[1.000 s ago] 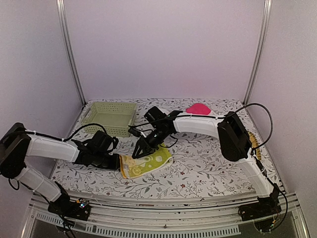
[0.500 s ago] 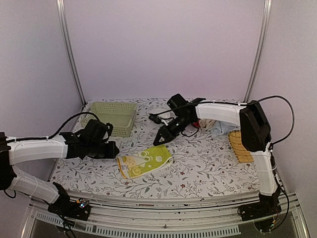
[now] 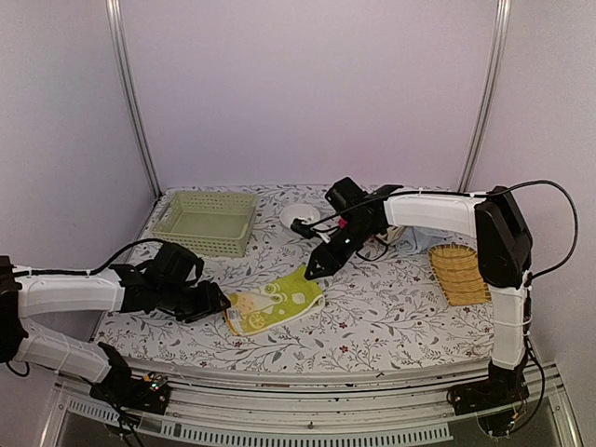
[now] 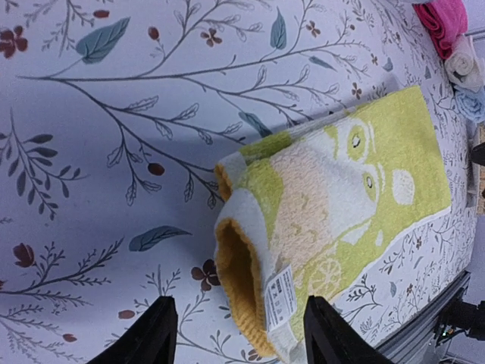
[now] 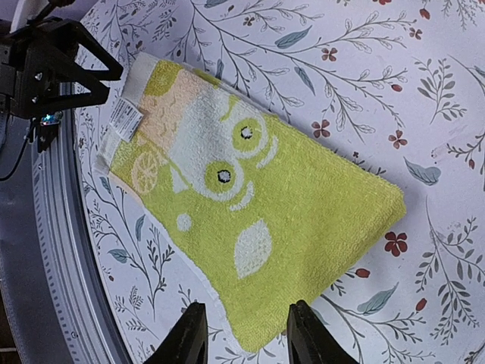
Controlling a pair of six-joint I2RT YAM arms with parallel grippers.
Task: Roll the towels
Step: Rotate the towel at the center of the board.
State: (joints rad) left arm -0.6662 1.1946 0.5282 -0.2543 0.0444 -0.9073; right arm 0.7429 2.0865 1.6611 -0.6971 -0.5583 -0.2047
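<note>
A small yellow-green-and-cream towel [image 3: 277,302] lies folded on the flowered table. Its left end curls up into a loose fold [image 4: 250,280] with a white label. My left gripper [image 3: 217,303] is open and low at that end, and the curled edge lies between its fingers [image 4: 241,327]. My right gripper [image 3: 318,270] hovers open over the towel's right corner [image 5: 303,250], holding nothing [image 5: 246,334]. A pink towel [image 4: 447,17], a cream-white roll [image 4: 464,64] and a pale blue one [image 4: 470,102] sit far off, mostly behind the right arm in the top view.
A pale green basket [image 3: 205,222] stands at the back left, with a white bowl [image 3: 300,214] beside it. A yellow woven tray [image 3: 459,273] lies at the right. The table's metal front rail [image 3: 307,391] runs close to the towel.
My left jaws have opened part way and risen a little at the towel's left end. The right arm has swung to the right, its gripper now over the towel's right corner.
</note>
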